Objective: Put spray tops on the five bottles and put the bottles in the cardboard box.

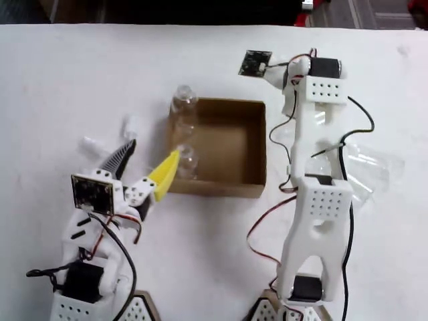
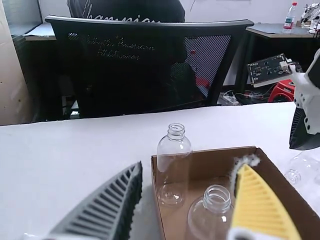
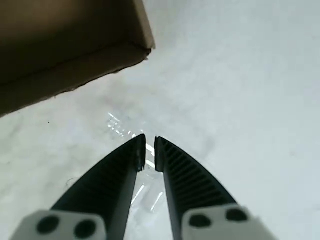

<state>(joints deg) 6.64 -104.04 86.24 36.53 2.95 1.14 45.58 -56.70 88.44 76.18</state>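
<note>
The cardboard box (image 1: pixel 231 144) sits mid-table, also seen as the box (image 2: pixel 280 185) in the left wrist view. Two clear bottles without tops stand upright along its left wall: the farther bottle (image 1: pixel 184 105) (image 2: pixel 174 162) and the nearer bottle (image 1: pixel 187 162) (image 2: pixel 212 212). My left gripper (image 1: pixel 154 150) (image 2: pixel 190 167) is open at the box's left side, its yellow finger (image 2: pixel 260 205) over the box by the nearer bottle and its black finger (image 2: pixel 110 205) outside. My right gripper (image 3: pixel 148 142) points down at the table beside a box corner (image 3: pixel 142 47), shut, over a clear bottle lying on its side.
Clear bottles lie on their sides right of the right arm (image 1: pixel 314 200), which stretches along the box's right side. Small white pieces (image 1: pixel 127 125) lie left of the box near the black finger. A chair (image 2: pixel 145 60) stands behind the table's far edge.
</note>
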